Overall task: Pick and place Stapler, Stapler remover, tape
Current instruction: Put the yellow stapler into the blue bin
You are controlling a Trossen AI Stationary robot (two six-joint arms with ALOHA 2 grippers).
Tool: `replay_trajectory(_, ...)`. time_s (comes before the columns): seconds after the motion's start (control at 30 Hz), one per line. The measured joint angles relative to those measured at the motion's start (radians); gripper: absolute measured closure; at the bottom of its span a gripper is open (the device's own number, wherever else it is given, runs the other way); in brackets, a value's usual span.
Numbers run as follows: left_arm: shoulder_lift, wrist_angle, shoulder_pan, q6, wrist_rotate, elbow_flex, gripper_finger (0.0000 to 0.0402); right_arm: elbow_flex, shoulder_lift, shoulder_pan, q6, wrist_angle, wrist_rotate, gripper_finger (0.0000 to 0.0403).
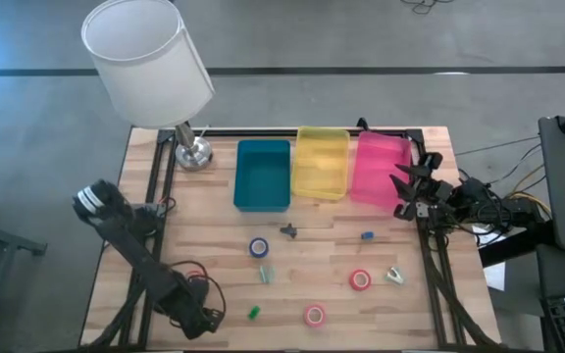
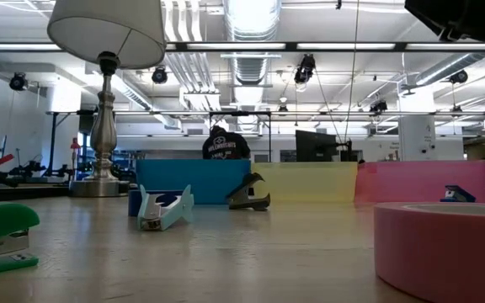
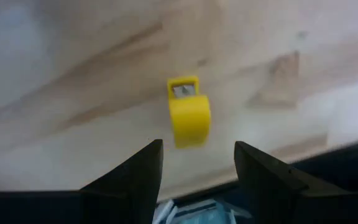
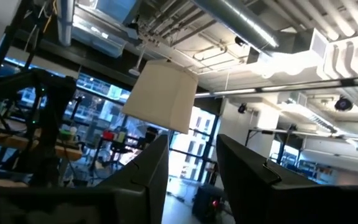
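Note:
My left gripper [image 3: 197, 146] [image 1: 91, 201] hangs open, pointing down over a small yellow stapler [image 3: 189, 118] that lies on the wood by the table's left edge. Its fingers stand above the stapler and clear of it; my arm hides the stapler in the high view. On the table lie a blue tape roll [image 1: 259, 247], a red one [image 1: 360, 280], a pink one [image 1: 314, 315], a dark stapler remover [image 1: 288, 230], a pale teal one and small staplers in blue [image 1: 367, 235] and green [image 1: 254, 313]. My right gripper [image 4: 191, 180] [image 1: 405, 184] waits open at the right edge, pointing upward.
A teal bin [image 1: 263, 175], a yellow bin [image 1: 322, 163] and a pink bin [image 1: 381, 167] stand in a row at the far side. A lamp [image 1: 192, 152] stands at the far left corner, its shade overhanging. A pale small tool [image 1: 394, 277] lies near the right edge.

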Motion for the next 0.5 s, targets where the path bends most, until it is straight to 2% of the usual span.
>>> replay_trajectory(0.3, 0.045, -0.010, 0.000, 0.020, -0.025, 0.001, 0.0207, 0.000, 0.000, 0.000, -0.032, 0.035, -0.001, 0.0269)
replay_trajectory(0.5, 0.039, -0.028, 0.002, 0.034, -0.027, 0.001, 0.0264, 0.000, 0.011, 0.000, -0.031, 0.035, -0.001, 0.0273)
